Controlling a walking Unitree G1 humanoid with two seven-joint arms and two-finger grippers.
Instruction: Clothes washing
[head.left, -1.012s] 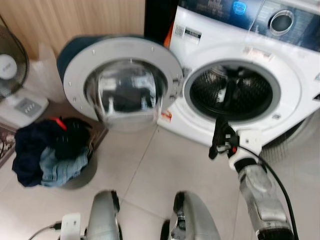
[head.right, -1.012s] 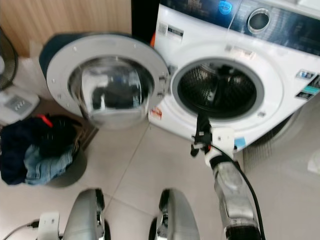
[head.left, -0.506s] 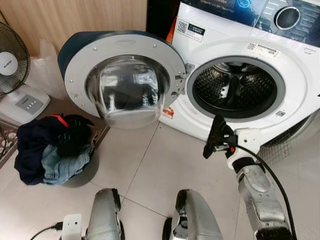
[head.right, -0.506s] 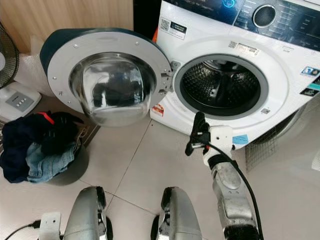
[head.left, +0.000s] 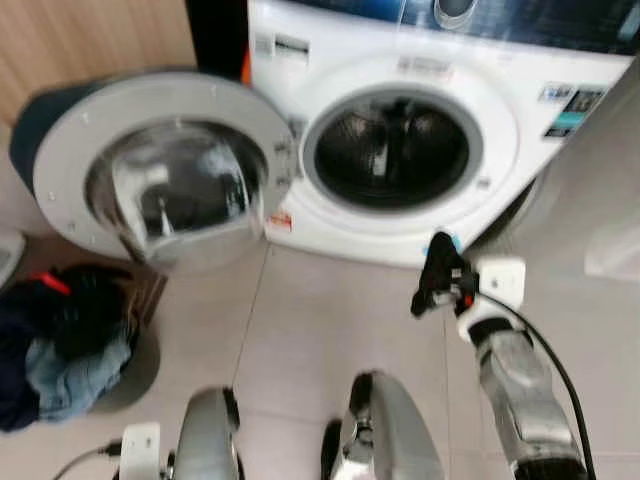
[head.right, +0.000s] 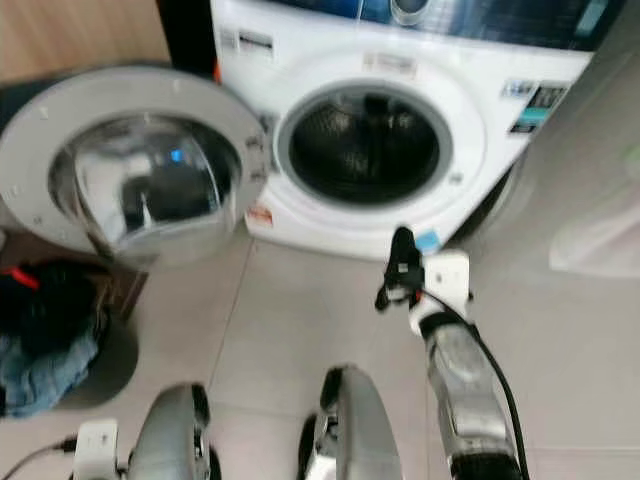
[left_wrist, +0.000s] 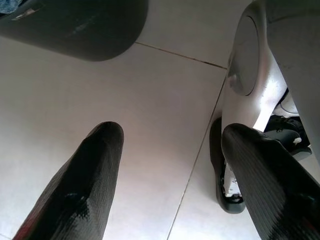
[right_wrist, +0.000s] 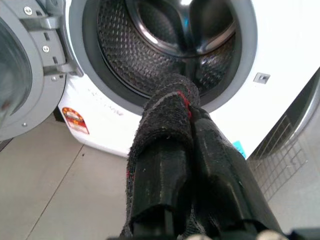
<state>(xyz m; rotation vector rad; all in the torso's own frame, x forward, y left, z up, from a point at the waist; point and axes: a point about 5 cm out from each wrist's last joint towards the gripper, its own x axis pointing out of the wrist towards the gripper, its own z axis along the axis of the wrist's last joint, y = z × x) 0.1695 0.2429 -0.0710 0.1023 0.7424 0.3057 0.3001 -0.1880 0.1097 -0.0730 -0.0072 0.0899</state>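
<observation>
A white front-loading washing machine stands ahead with its round door swung wide to the left. Its steel drum looks dark inside. A dark basket heaped with dark and denim clothes sits on the floor at the left. My right gripper is raised in front of the washer, just below the right of the opening, fingers pressed together, one wearing a fuzzy black cover. My left gripper hangs low over the tiles, open, near the basket.
My own legs and foot stand on pale floor tiles. A grey surface rises close on the right of the washer, with a wire grille at its foot. A wooden wall is behind the door.
The whole picture has shifted: the camera turned right, so washer, door and basket sit further left and the fan has left view. The right gripper holds about the same spot.
</observation>
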